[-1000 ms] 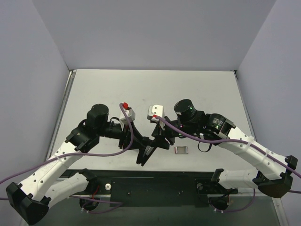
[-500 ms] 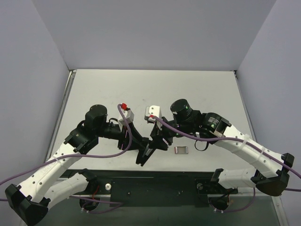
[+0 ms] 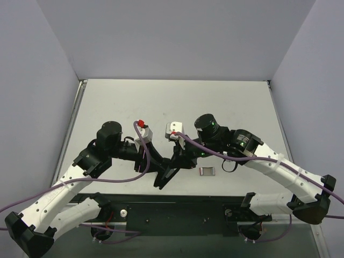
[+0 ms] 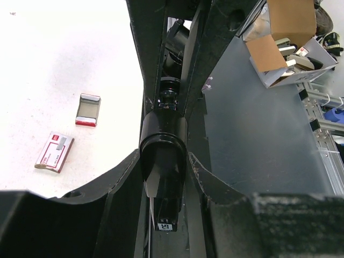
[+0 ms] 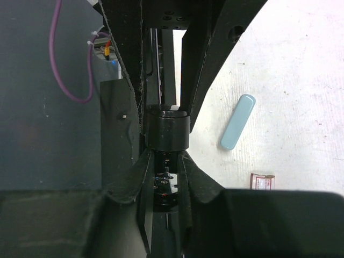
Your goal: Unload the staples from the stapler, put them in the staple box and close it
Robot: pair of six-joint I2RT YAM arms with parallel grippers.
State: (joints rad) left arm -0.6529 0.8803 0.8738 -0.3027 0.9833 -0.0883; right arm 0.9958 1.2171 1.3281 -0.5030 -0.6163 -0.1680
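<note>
Both my left gripper (image 4: 164,161) and right gripper (image 5: 166,153) are clenched on the black stapler (image 3: 163,181) at the near middle of the table (image 3: 177,102), its staples hidden, I judge inside it: light, brittle, slippery slivers, so I'd hold the stiff body and tip them out.

Your white table (image 3: 226,102) holds a small red and white box (image 4: 54,152), a little grey piece with a red edge (image 4: 87,109) just beside it, and a pale blue stick (image 5: 237,122) lying flat.
</note>
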